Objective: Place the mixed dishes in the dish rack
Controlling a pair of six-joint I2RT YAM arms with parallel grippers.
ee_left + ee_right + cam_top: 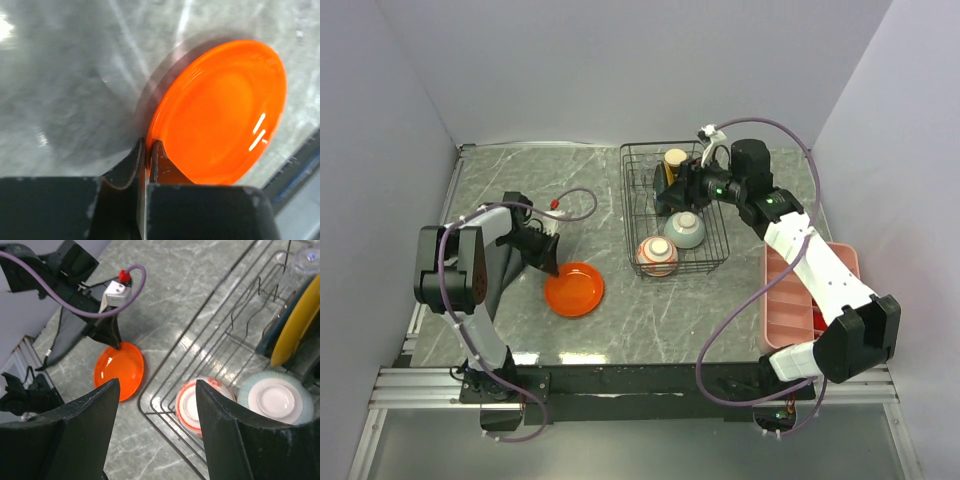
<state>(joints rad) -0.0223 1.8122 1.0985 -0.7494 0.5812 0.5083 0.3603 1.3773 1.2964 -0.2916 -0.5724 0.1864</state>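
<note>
Where the grey marbled counter begins on the left, we see the left gripper reaching down to an orange dish. In the left wrist view its jaws are pressed together on the near rim of that dish, pinching it with only the thin edge between them. The dish sits outside the rack, just to the left of its near corner; we cannot tell whether it lies flat on the counter or is tipped a little.

Next comes the black wire rack, standing at the middle back of the counter. A red patterned bowl rests upside down in its near left corner, and a pale green bowl, also upside down, sits just beside it towards the right and rear. A tan cup stands at the back. From the right wrist we also make out a yellow and teal plate standing on edge inside the rack.

Above the rack hangs the right gripper, its jaws spread wide and holding nothing.

Farthest right, a pink tray lies along the counter edge, partly under the right arm.
</note>
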